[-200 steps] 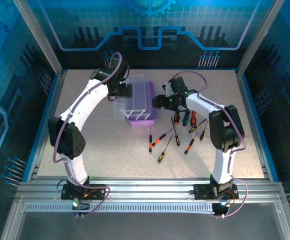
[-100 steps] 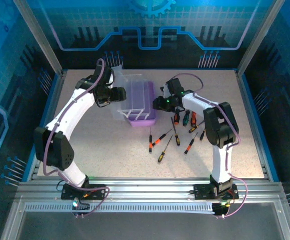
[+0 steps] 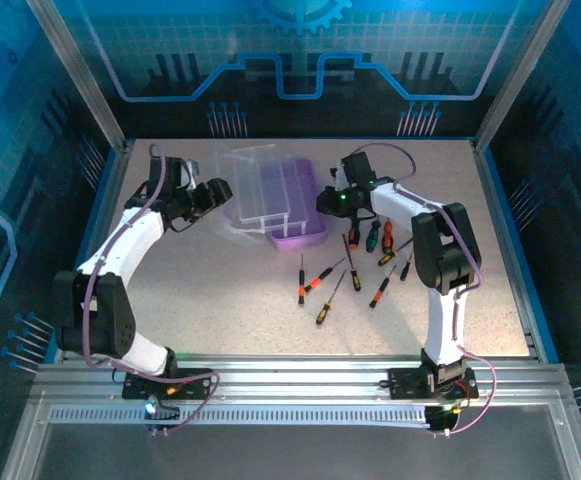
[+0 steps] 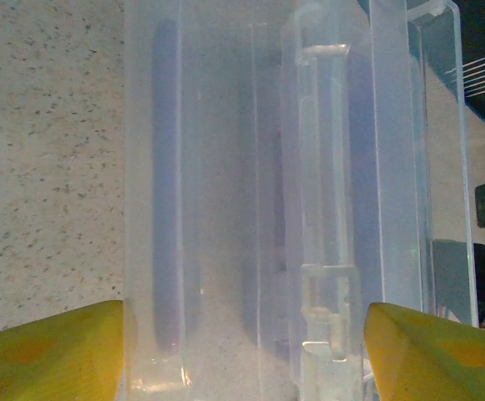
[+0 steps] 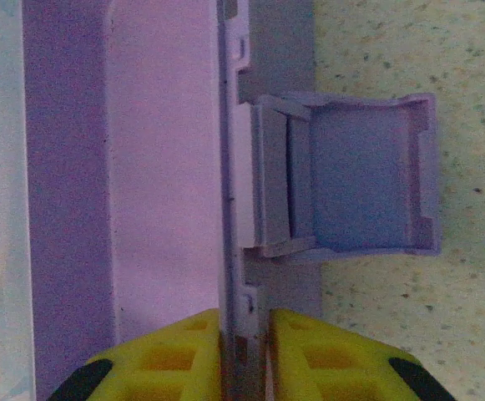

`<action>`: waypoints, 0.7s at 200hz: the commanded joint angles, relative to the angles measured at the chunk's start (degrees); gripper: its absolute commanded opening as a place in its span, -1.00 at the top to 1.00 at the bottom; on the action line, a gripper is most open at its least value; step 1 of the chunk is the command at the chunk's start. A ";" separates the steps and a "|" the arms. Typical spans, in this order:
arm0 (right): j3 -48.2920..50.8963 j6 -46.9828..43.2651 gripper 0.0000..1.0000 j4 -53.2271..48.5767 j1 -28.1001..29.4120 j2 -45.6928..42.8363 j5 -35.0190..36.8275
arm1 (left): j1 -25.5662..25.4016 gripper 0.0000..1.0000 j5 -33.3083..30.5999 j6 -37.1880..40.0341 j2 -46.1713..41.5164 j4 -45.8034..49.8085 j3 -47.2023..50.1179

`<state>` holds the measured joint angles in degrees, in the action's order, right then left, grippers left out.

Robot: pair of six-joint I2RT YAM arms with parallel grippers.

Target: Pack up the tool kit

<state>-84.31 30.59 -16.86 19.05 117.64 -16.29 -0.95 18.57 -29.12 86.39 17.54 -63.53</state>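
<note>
About ten screwdrivers (image 3: 351, 262) lie loose on the table (image 3: 220, 300), just near and to the right of the purple case (image 3: 300, 222). Most of their thin shafts run roughly near-to-far, a few slanted, and the handles of the farthest ones come close to the case's right side. None is in the case yet.

The right gripper (image 5: 244, 324) is at the case's right long wall. Its yellow fingers are drawn narrow and pinch the thin purple rim between them. Just beyond them the latch flap (image 5: 351, 175) hangs open, outward from that wall.

The case stands with its long axis running near-to-far, slightly turned. Its clear lid (image 3: 252, 190) is only partly open and is tilted up in the air along the case's left side.

The left gripper (image 3: 213, 195) is just left of the lid. Its jaws stand wide and hold nothing, and the left wrist view shows the lid's near edge lying ahead of the spread fingers (image 4: 50, 355).

With the case open, the packing itself looks barely begun. The screwdrivers lie on the right arm's side of the case, toward its base, so that arm is much the nearer one. It would have to let go of the rim and draw back toward the handles. Some shafts lie nearly parallel to the case's length, so little turning should be needed to lay one of those in.
</note>
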 commanded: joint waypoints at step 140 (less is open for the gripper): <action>11.66 7.11 0.57 4.99 0.20 -7.91 2.47 | 6.06 -0.56 9.41 -8.40 18.33 -17.72 -1.35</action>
<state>-74.59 34.50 -13.41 18.90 110.83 -12.45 5.43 24.08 -36.07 99.63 2.22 -60.86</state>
